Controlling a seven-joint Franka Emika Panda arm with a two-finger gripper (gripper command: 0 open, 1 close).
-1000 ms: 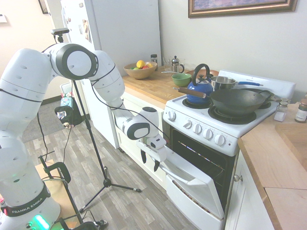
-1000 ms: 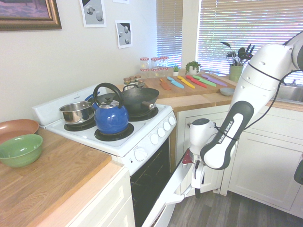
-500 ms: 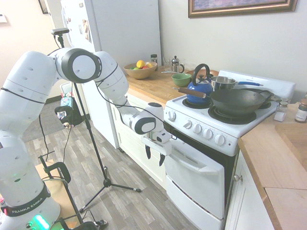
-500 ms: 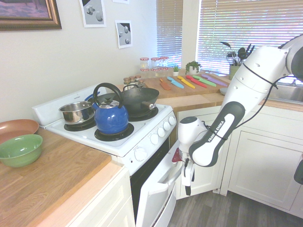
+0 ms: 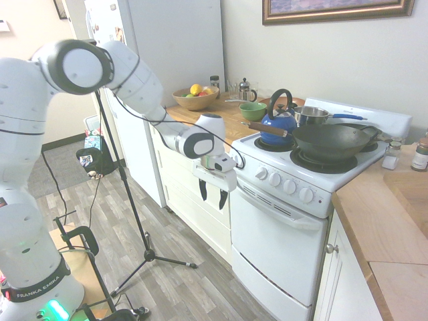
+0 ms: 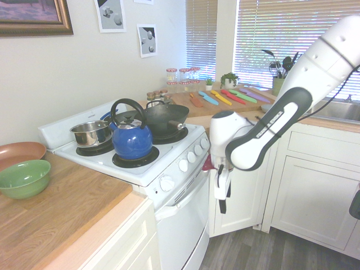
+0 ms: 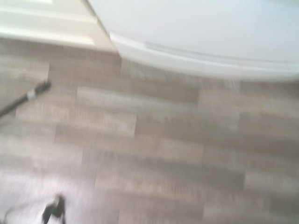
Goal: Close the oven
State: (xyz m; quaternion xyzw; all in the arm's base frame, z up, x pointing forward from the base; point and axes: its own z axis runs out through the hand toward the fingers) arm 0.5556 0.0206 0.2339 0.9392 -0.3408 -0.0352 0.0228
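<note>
One white oven [image 5: 275, 234], door shut.

One blue kettle [image 6: 132, 140], one dark wok [image 5: 328, 142], one green bowl [image 6: 24, 179].

the oven door [image 5: 275, 231] has swung up from ajar to shut.
</note>
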